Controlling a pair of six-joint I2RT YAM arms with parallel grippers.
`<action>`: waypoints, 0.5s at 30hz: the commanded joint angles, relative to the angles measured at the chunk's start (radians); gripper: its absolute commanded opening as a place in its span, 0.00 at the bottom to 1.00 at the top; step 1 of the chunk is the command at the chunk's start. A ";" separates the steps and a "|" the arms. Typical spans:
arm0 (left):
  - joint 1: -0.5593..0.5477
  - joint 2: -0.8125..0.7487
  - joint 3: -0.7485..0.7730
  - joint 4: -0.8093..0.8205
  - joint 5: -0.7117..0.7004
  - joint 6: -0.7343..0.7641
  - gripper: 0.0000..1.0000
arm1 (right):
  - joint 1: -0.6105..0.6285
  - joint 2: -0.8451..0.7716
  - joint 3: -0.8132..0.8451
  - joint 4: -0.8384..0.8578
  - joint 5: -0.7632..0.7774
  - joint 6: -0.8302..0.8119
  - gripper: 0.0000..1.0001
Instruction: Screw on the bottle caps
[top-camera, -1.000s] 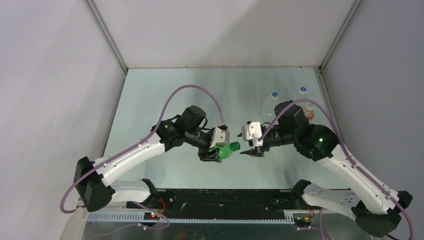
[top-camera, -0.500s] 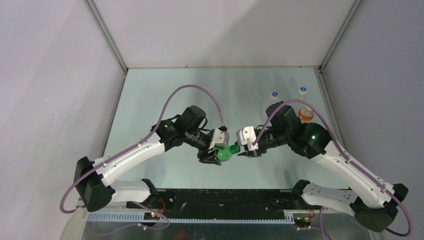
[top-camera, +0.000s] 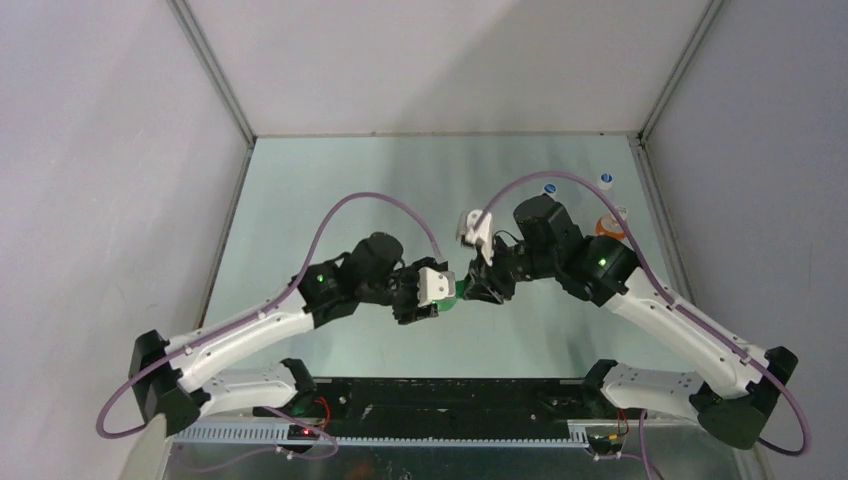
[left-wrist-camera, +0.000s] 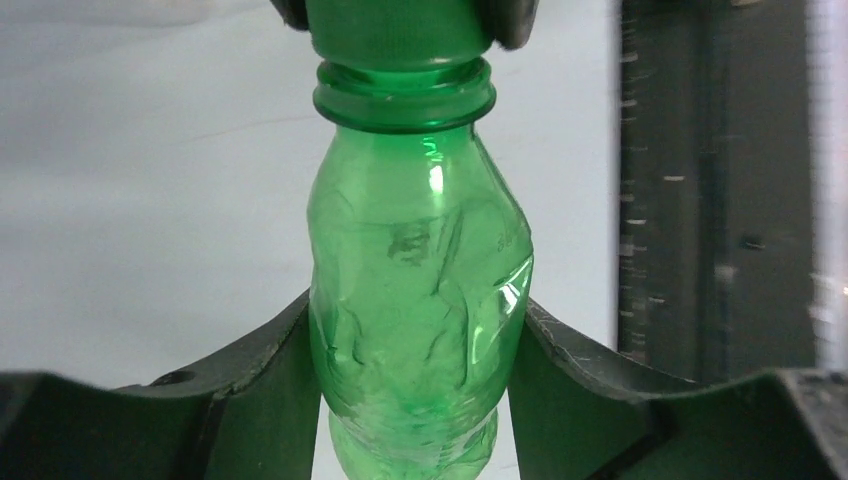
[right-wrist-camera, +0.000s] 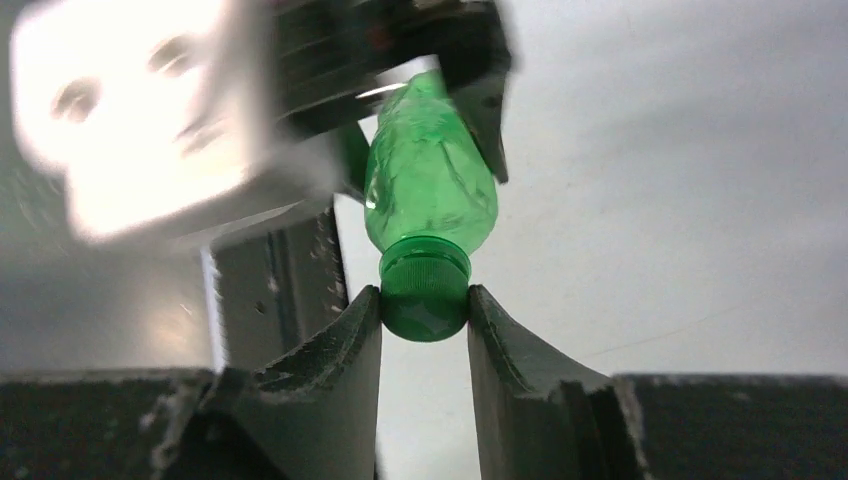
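Top external view, nearest first: both arms reach in from their bases and meet over the middle of the table (top-camera: 300, 190). The left gripper (top-camera: 428, 303) pinches the crumpled green bottle (left-wrist-camera: 420, 300) around its body and holds it sideways, neck toward the right arm. In the right wrist view, the right gripper (right-wrist-camera: 425, 315) has its fingers (right-wrist-camera: 345, 350) pressed against both sides of the green cap (right-wrist-camera: 425, 290), which sits on the bottle's neck. Farther back, at the far right, are a bluish cap (top-camera: 549, 188) and a white-and-blue cap (top-camera: 606, 180). They probably top bottles that the right arm hides. An orange bottle (top-camera: 606, 225) peeks out just nearer.
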 joint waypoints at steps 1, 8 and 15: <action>-0.135 -0.114 -0.080 0.421 -0.491 0.017 0.08 | -0.041 0.057 0.018 0.091 0.208 0.650 0.00; -0.238 -0.144 -0.211 0.598 -0.745 0.077 0.05 | -0.102 0.043 -0.079 0.257 0.217 0.998 0.11; -0.089 -0.159 -0.179 0.360 -0.383 -0.016 0.04 | -0.109 -0.102 -0.090 0.342 0.164 0.594 0.53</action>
